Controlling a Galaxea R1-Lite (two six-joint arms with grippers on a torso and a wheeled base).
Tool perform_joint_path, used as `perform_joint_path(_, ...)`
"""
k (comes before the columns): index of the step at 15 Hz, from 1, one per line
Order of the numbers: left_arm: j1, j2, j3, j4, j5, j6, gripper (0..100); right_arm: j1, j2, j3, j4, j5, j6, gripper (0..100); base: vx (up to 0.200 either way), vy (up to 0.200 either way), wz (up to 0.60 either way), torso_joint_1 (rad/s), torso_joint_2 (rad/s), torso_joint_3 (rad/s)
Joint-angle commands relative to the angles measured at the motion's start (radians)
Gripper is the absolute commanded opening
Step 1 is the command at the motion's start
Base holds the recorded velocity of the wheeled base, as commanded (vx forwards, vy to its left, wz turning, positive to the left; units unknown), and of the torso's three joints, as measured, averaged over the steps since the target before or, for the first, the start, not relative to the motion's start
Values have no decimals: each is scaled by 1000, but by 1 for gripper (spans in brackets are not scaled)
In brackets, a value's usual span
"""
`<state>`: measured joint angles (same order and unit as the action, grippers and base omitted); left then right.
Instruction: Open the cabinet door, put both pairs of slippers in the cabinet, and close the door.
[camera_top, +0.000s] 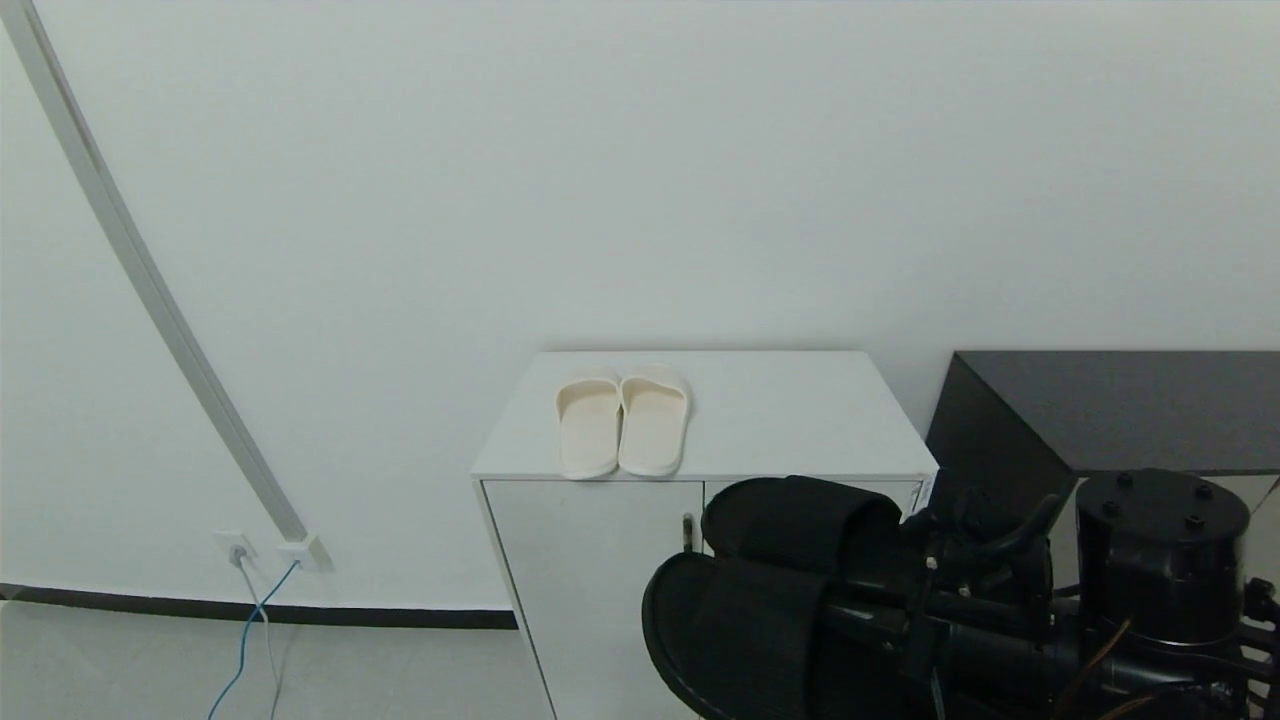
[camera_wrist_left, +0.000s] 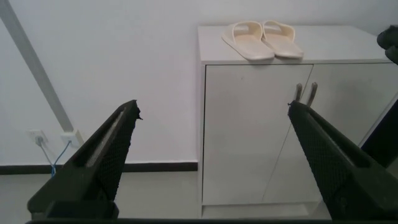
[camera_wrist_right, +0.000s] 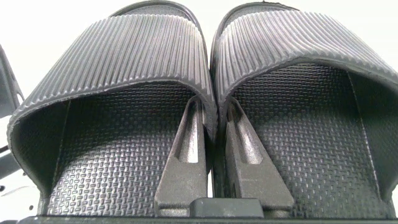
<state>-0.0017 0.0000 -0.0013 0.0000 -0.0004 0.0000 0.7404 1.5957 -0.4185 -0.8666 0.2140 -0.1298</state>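
A pair of cream slippers (camera_top: 622, 420) (camera_wrist_left: 262, 38) lies side by side on top of the white cabinet (camera_top: 790, 410) (camera_wrist_left: 242, 130), near its front left edge. Both cabinet doors are closed, with two handles (camera_top: 688, 531) (camera_wrist_left: 305, 93) where they meet. In front of the right door hangs a pair of black slippers (camera_top: 770, 580) (camera_wrist_right: 143, 130). My right gripper (camera_wrist_right: 212, 107) is shut on their touching inner walls, one finger inside each slipper. My left gripper (camera_wrist_left: 212, 107) is open and holds nothing, some way back from the cabinet front.
A black table (camera_top: 1120, 400) stands right of the cabinet, close against it. On the left wall a white conduit (camera_top: 150, 280) slants down to a socket with a blue cable (camera_top: 240, 640). Bare floor lies left of the cabinet.
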Motion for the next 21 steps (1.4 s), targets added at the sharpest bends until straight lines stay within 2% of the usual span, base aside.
perform_joint_path(1,0,0,0,0,0,0,100,0,6,1,0,-1,-2,0,0,0,0,-149,354,183)
perform_joint_path(11,0,2,0,0,0,0,100,2,6,7,0,-1,-5,0,0,0,0,-161,370,210)
perform_joint_path(21,0,2,0,0,0,0,100,11,7,20,0,-2,-11,0,0,0,0,-213,529,313)
